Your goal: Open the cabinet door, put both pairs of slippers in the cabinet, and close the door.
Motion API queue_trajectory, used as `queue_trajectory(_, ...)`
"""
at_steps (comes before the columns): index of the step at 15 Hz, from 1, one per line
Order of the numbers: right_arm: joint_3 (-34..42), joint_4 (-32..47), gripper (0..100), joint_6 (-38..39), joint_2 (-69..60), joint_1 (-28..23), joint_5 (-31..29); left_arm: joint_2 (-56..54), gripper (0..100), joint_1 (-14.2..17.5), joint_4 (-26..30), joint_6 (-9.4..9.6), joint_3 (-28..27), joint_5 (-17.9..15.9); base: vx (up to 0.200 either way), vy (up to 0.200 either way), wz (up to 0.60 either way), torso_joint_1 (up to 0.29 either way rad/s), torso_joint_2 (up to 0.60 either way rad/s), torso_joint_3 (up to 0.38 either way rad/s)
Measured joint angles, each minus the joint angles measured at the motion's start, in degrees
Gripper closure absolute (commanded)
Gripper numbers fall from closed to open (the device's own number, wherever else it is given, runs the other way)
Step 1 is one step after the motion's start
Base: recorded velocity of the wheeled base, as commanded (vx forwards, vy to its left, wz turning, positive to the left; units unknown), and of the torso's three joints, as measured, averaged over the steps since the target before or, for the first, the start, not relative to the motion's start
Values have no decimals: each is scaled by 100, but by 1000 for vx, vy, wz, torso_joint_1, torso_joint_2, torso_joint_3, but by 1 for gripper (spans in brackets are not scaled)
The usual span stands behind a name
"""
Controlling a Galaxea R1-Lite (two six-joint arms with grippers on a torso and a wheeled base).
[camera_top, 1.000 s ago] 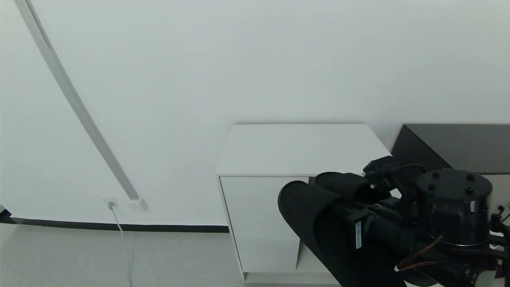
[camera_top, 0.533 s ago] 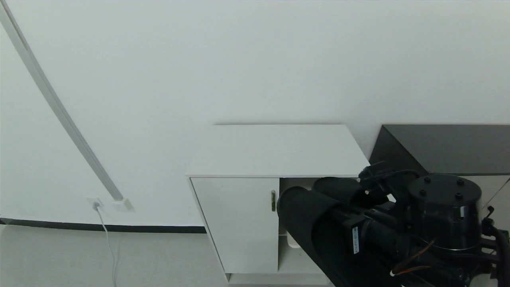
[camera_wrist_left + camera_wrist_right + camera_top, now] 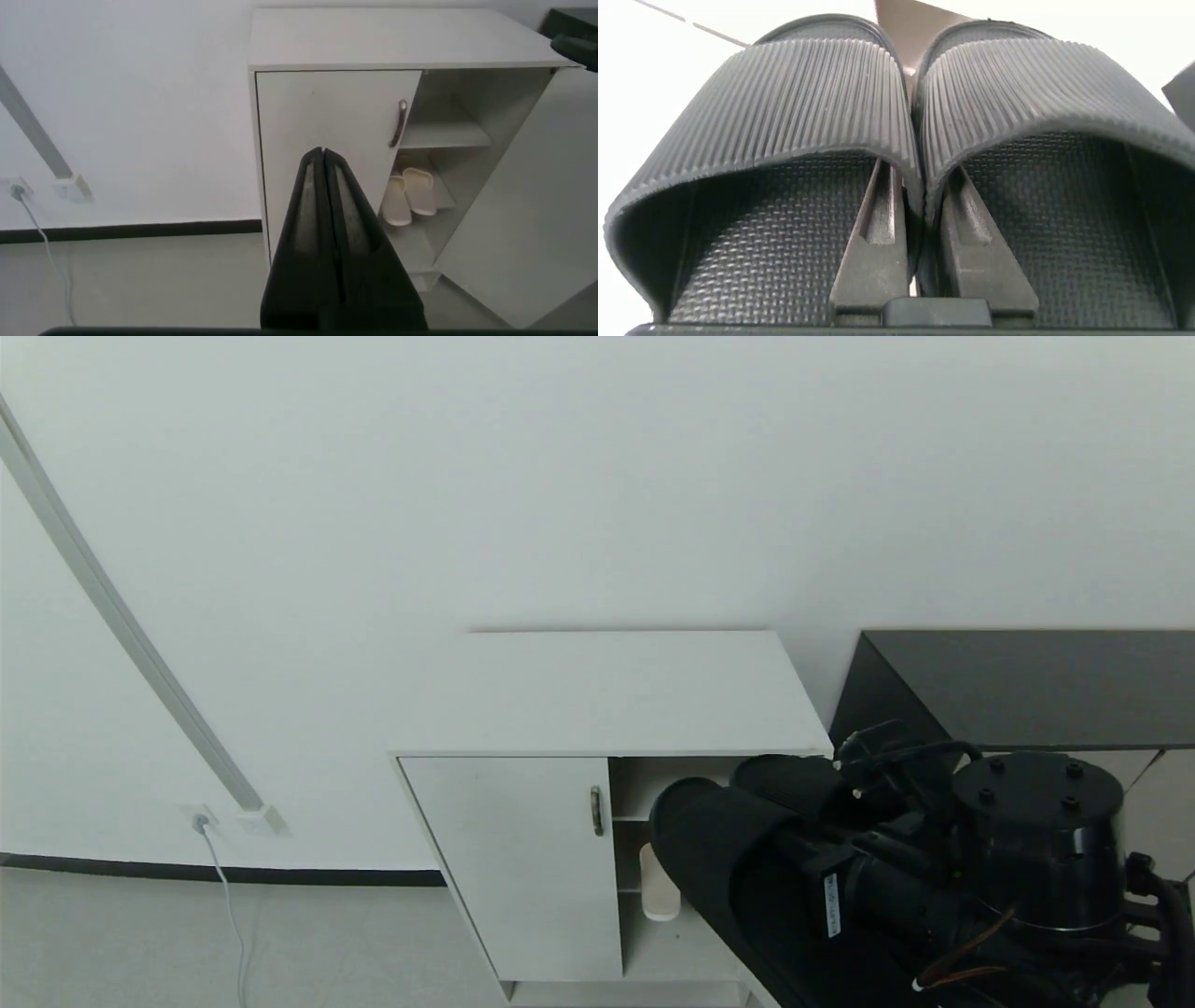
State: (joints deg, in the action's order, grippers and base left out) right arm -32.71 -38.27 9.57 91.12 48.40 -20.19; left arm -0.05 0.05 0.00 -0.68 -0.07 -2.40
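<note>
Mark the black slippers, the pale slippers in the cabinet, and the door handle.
black slippers [image 3: 822,112], right wrist view, ribbed strap of one slipper.
pale slippers [image 3: 426,191], left wrist view, footbed of one slipper on the lower shelf.
door handle [image 3: 402,122], left wrist view, middle of the bar.

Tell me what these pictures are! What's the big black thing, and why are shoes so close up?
These come from a robot with two arms. One camera sits on its head and one on each wrist. From the head you see a white cabinet. The big black thing is a pair of black slippers that the robot carries. The close-up is from the right wrist, where the right gripper pinches those slippers together. The left wrist picture shows the left gripper, shut and empty, pointing at the cabinet. One door is open, and a pair of pale slippers lies inside.
</note>
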Motion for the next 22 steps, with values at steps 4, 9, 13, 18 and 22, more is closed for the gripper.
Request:
queue_trajectory(4, 10, 4, 100, 9, -2, 2, 0, 0, 100, -5, 0, -62, -2, 11, 0, 0, 0, 0, 0, 0)
queue_trajectory(9, 22, 4, 100, 11, -2, -2, -6, 0, 100, -5, 0, -62, -2, 11, 0, 0, 0, 0, 0, 0)
queue_trajectory(13, 90, 6, 100, 4, -2, 0, -1, 0, 100, -5, -5, -62, -2, 11, 0, 0, 0, -68, 135, 77)
queue_trajectory(18, 112, 4, 100, 0, -2, 2, 5, 0, 100, -5, -2, -62, -2, 11, 0, 0, 0, -148, 357, 189)
queue_trajectory(22, 123, 4, 100, 2, -2, 6, 2, 0, 100, -5, 0, -62, -2, 11, 0, 0, 0, -170, 378, 211)
